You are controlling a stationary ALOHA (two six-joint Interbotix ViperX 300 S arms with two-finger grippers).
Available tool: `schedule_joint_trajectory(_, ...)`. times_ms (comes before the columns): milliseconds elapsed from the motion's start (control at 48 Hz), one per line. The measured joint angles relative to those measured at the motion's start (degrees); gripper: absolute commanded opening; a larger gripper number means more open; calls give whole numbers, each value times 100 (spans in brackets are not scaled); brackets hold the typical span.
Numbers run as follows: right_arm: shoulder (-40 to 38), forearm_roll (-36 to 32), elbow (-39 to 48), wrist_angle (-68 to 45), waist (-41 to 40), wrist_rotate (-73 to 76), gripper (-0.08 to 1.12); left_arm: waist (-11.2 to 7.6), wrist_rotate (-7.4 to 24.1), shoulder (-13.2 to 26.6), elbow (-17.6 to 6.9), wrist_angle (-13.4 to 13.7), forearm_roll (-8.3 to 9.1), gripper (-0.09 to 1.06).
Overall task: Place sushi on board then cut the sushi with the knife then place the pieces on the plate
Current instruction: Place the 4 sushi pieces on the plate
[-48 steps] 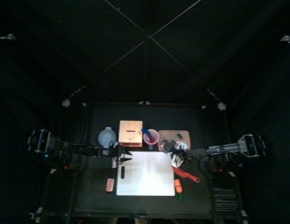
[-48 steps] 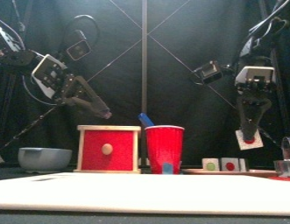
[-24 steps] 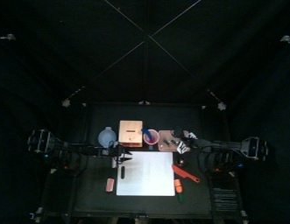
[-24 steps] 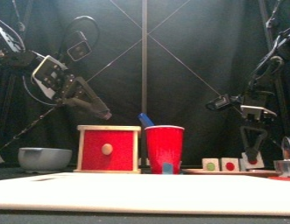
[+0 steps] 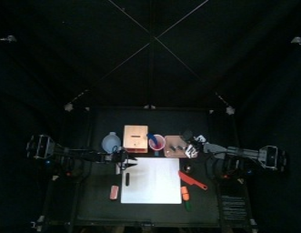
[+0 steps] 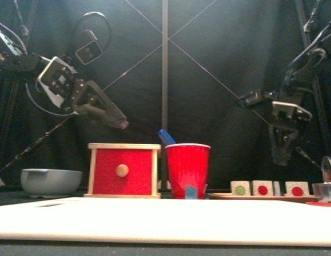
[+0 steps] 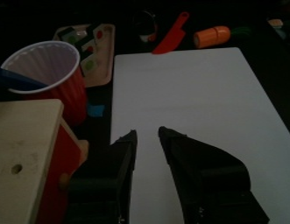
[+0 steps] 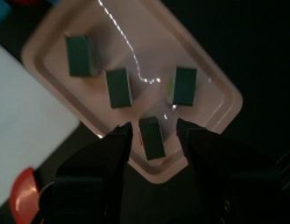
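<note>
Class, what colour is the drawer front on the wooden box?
The drawer front is red, clearest in the front view.

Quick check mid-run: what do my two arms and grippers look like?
The left arm and right arm are black and jointed. The left gripper and right gripper each have two black jaws tapering to blunt tips, under a pale cross-plate.
</note>
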Motion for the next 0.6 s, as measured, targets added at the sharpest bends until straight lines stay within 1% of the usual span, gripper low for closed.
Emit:
schedule_joint_trajectory(146,-299,-316,-264,-475,387,-44,81,0,-9,-185,26,0,0,70)
schedule_joint_trajectory(354,-70,-976,-334,-1863,835,18,81,-9,-9,-229,35,0,0,70)
schedule_joint_trajectory(458,114,-1143,-343,-2083,861,18,81,-9,-9,-229,35,0,0,70)
schedule_joint_trajectory(604,308,-1187,-369,-2118,844,26,81,-18,-9,-229,44,0,0,70)
